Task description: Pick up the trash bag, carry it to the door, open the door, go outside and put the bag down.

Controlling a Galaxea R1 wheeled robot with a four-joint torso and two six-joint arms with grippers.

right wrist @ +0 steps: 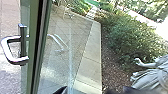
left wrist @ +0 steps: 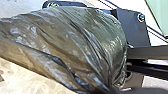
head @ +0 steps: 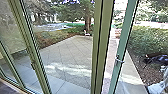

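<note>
In the left wrist view the dark trash bag [left wrist: 67, 47] stretches out large and wrinkled. It bunches to a narrow neck where my left gripper [left wrist: 113, 88] is shut on it. The glass door's green frame [head: 123, 45] stands ajar at the right of the head view, with a paved strip visible through the gap beside it. A metal handle [head: 119, 60] sits on that frame. Close up in the right wrist view are the D-shaped silver handle [right wrist: 7, 48] and the door's edge [right wrist: 37, 47].
Glass panels with green posts [head: 98, 47] stand ahead and to the left. Beyond them lies a paved terrace [head: 67, 57]. Bushes [head: 150, 37] and a mulch bed [head: 142, 71] border the right side, where a pale statue [right wrist: 150, 75] stands.
</note>
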